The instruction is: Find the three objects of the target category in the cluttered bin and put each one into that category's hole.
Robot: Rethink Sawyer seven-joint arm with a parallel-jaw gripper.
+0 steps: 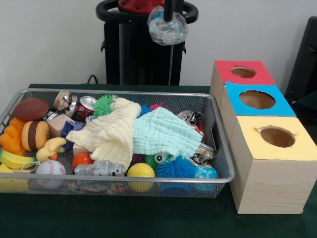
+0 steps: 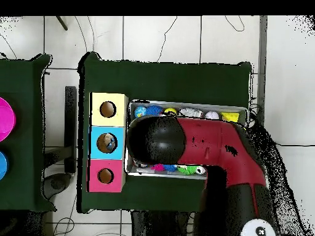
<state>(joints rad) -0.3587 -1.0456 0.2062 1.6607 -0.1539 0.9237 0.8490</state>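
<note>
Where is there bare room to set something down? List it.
Free: the green table in front of the bin, and a strip behind it toward the boxes. Crowded: the bin itself, packed with cloths, balls and toys, with no bare mesh showing. The gripper hangs above its back edge, holding something clear.

Bin (image 1: 218,148) packed; cloths (image 1: 143,131) cover centre. Box holes (image 1: 257,99) unobstructed.
</note>
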